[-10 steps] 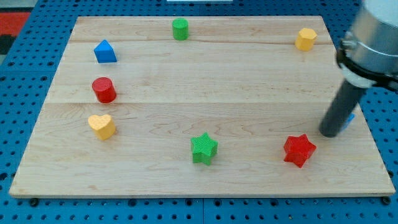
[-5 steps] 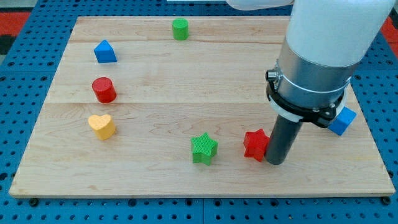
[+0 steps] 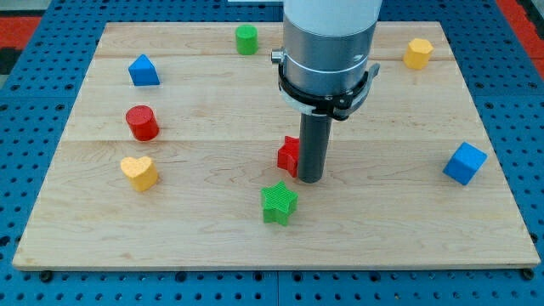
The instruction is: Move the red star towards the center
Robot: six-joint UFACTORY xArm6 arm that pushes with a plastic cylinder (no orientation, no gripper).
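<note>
The red star lies near the middle of the wooden board, partly hidden behind my rod. My tip rests against the star's right side. The green star sits just below and a little left of the red star, apart from it.
A green cylinder stands at the top. A yellow block is at the top right, a blue cube at the right. A blue triangle, a red cylinder and a yellow heart line the left side.
My tip swept from the board's right edge to the left and up, pushing the red star from the lower right to near the middle. The other blocks stayed put.
</note>
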